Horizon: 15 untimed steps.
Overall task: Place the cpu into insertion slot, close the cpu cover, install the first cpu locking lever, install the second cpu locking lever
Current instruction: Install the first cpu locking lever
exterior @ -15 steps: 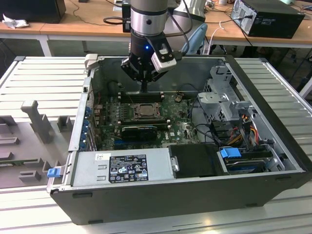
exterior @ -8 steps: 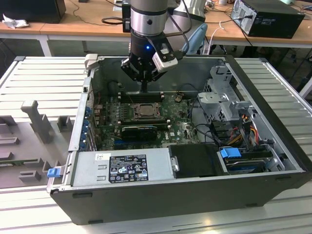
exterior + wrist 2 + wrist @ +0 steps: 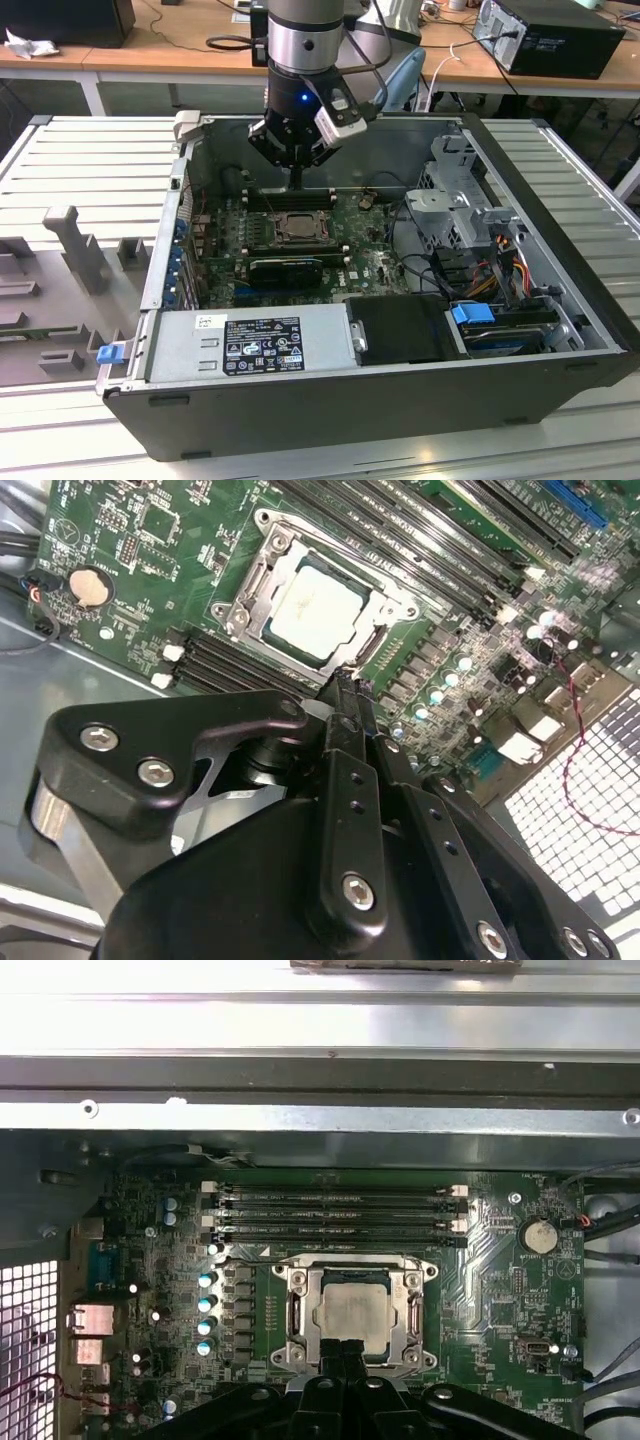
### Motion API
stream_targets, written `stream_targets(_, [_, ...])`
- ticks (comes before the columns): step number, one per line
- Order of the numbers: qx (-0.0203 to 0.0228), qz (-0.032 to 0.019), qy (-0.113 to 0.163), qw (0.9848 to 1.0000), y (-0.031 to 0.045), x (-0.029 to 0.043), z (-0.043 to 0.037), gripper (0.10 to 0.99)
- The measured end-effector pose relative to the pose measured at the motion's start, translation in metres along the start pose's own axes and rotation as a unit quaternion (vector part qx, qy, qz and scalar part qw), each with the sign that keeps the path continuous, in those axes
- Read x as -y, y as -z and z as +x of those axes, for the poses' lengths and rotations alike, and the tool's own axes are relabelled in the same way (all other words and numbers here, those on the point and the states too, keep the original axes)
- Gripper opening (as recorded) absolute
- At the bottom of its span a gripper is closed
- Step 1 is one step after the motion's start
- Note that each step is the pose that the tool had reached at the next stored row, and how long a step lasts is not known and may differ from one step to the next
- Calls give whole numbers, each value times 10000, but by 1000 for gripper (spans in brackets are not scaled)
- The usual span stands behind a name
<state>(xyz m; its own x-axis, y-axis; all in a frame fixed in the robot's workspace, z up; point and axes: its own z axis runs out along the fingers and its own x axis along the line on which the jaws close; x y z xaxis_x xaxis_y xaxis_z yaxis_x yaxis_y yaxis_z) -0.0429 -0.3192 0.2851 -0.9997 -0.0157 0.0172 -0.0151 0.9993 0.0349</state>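
Note:
The cpu [image 3: 353, 1312], a pale silver square, lies flat in the insertion slot [image 3: 292, 1353] on the green motherboard. The cpu cover [image 3: 298, 1310] lies down around it as a metal frame, with the chip's top showing through the cut-out. In the second wrist view the cpu [image 3: 315, 605] and the cpu cover [image 3: 250, 585] look the same. My gripper [image 3: 345, 1348] is shut with nothing between its fingers, its tip at the socket's edge. In the exterior view the gripper [image 3: 297, 183] hangs inside the open case just behind the cpu [image 3: 297, 228]. How the locking levers stand is unclear.
Long black memory slots [image 3: 335, 1215] run beside the socket. A black card [image 3: 287, 270] lies in front of it. A power supply [image 3: 250, 340], a drive cage [image 3: 460, 200] and loose cables [image 3: 500, 265] crowd the case. The metal case wall [image 3: 320, 1090] stands close behind.

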Motion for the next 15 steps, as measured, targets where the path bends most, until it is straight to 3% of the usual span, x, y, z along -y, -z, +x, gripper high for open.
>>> stream_targets(4, [0, 1, 76, 10000, -1, 0, 8, 106])
stream_targets(11, [86, 2, 79, 9999, -25, -3, 246, 106])
stream_targets(15, [89, 3, 83, 9999, -61, -2, 256, 106])
